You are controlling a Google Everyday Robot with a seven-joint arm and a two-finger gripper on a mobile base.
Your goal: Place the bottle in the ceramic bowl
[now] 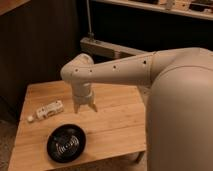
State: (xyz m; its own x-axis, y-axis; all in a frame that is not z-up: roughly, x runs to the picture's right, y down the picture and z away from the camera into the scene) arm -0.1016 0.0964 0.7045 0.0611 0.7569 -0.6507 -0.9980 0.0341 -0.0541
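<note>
Step in hand, by my reading: reach and grasp; nothing placed yet. Bottle [49, 109] lies on its side on the left part of the wooden table [117, 122], cap toward the left front, long axis slanted; ceramic bowl [66, 143] sits nearer the front edge, apart from the bottle, empty. Gripper [85, 109] hangs fingers-down over the table just right of the bottle, not touching it; fingers spread, a gap showing between the two tips, nothing held; whether the tips touch the tabletop I cannot tell. To do it well: shift the gripper left until centred over the bottle's body, not the cap; turn the wrist so the fingers close across the short width, square to the slanted long axis; descend low enough to catch the flanks without pressing into the wood; close gently, the plastic likely light and apt to skid or pivot; lift clear of the bowl's rim; release low over the bowl's centre so the bottle does not bounce out.
</note>
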